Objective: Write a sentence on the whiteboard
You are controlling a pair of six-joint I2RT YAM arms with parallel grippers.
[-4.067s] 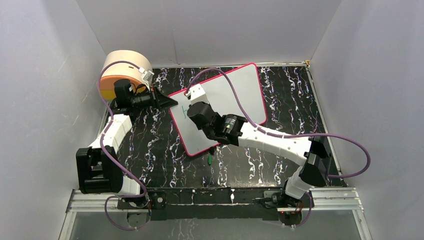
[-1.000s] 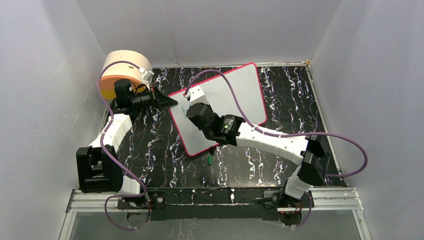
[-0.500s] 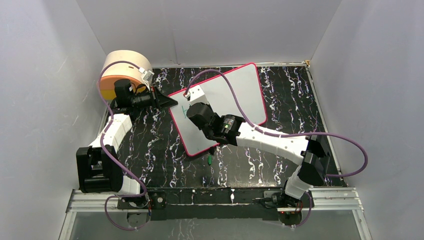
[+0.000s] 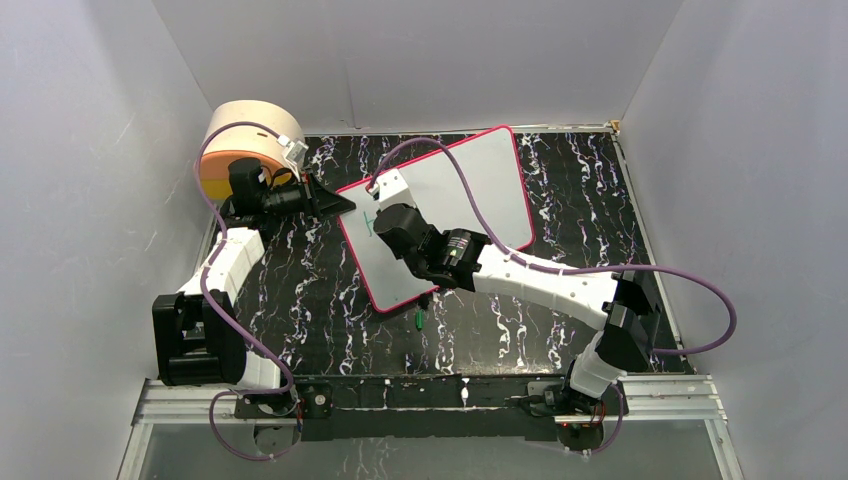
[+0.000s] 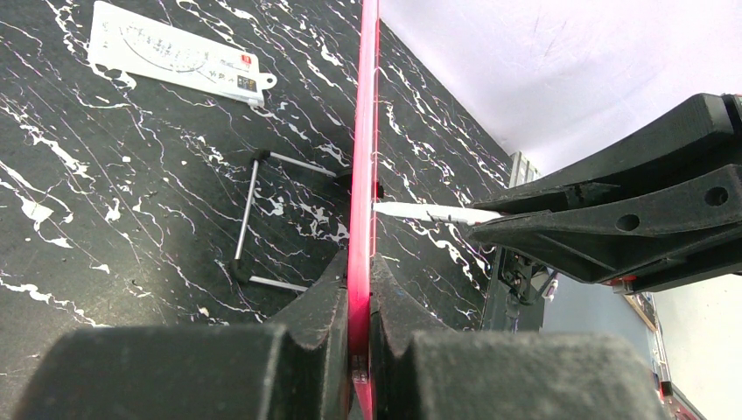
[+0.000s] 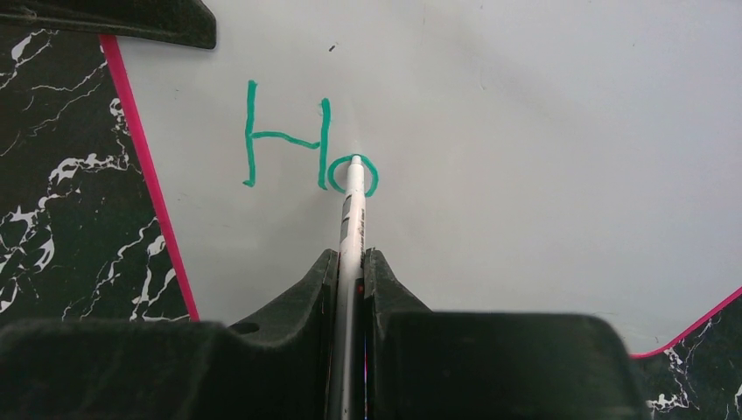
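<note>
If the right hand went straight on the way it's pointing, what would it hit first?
The whiteboard. The pen in the right hand appears to touch it with its tip at the green o, so the board comes first.

the whiteboard [image 6: 525,131] is white with a pink-red rim. the letters "ho" [image 6: 284,140] on it are teal green. the pen [image 6: 353,219] is white. the table [image 4: 300,290] is black with thin white squiggly lines. the cable [image 4: 690,279] is purple. the round box [image 4: 250,125] is tan and orange.
</note>
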